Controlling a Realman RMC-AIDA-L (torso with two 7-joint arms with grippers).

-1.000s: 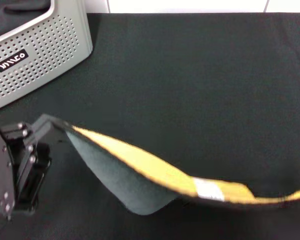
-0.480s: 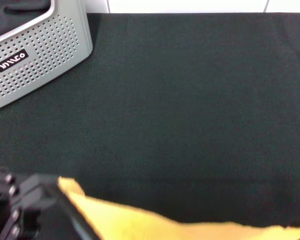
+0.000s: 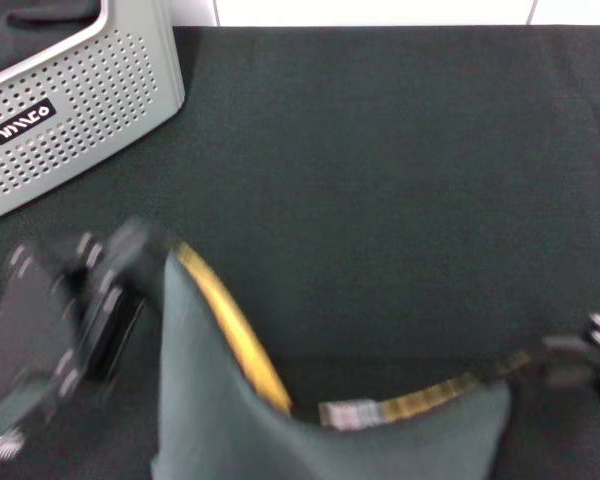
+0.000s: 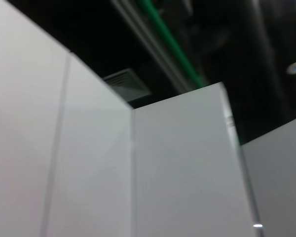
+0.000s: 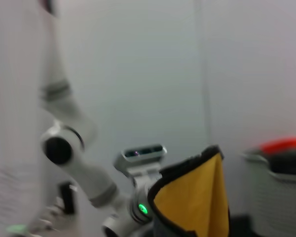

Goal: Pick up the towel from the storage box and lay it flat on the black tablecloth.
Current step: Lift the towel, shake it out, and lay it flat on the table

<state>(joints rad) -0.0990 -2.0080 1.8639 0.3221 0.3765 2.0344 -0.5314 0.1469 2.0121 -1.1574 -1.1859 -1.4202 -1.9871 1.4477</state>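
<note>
Fuzzy grey-green towel with yellow back [image 3: 330, 440] stretched above wide matte black tablecloth [image 3: 380, 180], one corner grasped in left pincer [image 3: 145, 262], the other in right pincer [image 3: 540, 360]. Best lowered evenly, kept taut. Perforated light-grey storage box [image 3: 80, 110] at far left, contents not discernible.

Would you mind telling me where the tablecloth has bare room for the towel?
The black tablecloth lies bare between the storage box and its far and right edges. The near strip is crowded: left gripper, hanging towel, right gripper.
</note>
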